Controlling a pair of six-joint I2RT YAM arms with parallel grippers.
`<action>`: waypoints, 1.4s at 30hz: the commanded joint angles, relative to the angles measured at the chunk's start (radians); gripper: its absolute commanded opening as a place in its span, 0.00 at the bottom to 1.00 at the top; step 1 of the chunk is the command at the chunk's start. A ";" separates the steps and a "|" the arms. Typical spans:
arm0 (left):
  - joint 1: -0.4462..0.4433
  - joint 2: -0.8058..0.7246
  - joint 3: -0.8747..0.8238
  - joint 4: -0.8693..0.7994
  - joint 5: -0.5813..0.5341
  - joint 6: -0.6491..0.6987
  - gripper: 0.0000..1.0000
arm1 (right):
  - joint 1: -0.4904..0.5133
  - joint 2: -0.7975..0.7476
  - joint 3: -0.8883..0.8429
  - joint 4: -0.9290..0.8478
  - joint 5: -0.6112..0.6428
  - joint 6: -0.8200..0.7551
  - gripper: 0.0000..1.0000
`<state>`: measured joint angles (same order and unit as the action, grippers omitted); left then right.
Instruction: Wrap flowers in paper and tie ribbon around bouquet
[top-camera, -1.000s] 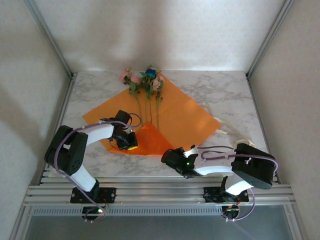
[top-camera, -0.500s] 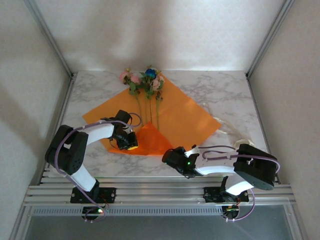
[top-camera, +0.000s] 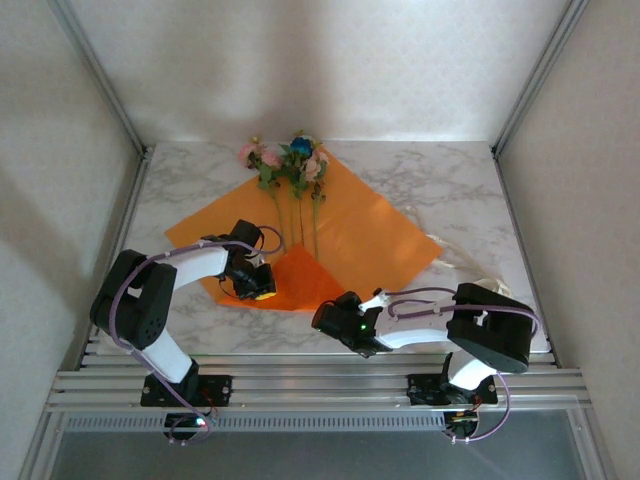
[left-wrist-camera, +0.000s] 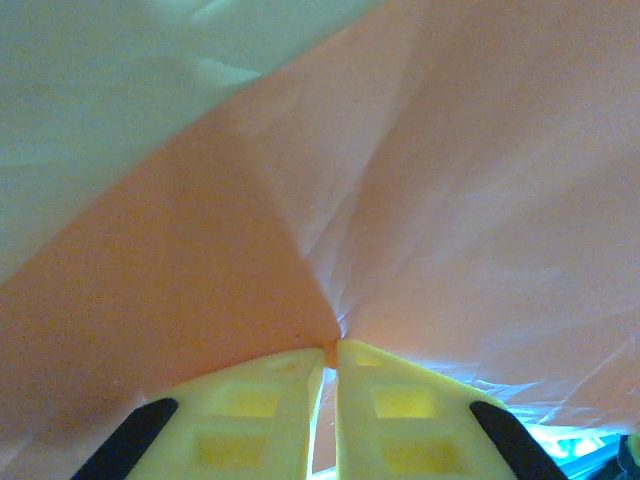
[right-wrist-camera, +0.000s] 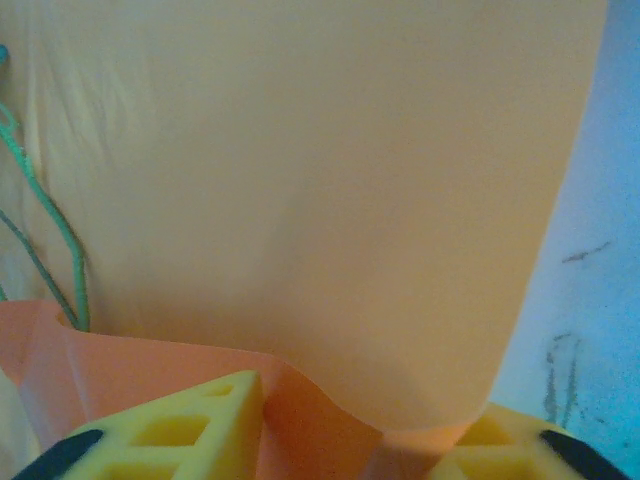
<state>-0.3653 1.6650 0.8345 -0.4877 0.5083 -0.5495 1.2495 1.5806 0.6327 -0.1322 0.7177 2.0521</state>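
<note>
- Left claw (left-wrist-camera: 330, 352) pinched tight on a fold of the paper (top-camera: 370, 225)
- Right claw (right-wrist-camera: 365, 410) partly open — paper edge between its fingers, seemingly ungripped
- The flowers (top-camera: 290, 165) lie across the far corner

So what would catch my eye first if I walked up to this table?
First, the big bright orange sheet of wrapping paper, spread like a diamond in the middle of the white marble table. Next, the small bunch of pink and blue artificial flowers at its far corner, with thin green stems running back toward the arms. At the near corner, the left gripper pinches a folded-up flap of that paper.
</note>
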 joint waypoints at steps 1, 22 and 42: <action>-0.011 0.098 -0.066 -0.052 -0.145 0.006 0.12 | 0.025 0.011 0.061 0.001 -0.109 0.110 0.03; -0.011 0.036 -0.018 -0.067 -0.142 -0.051 0.14 | -0.073 -0.240 0.301 -0.318 -0.331 -0.870 0.06; -0.012 -0.212 0.018 -0.169 -0.270 -0.207 0.51 | -0.333 0.149 0.240 -0.126 -0.822 -0.827 0.00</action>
<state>-0.3794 1.5703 0.8528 -0.5480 0.3775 -0.6796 0.9314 1.7004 0.9058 -0.2481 -0.0731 1.1862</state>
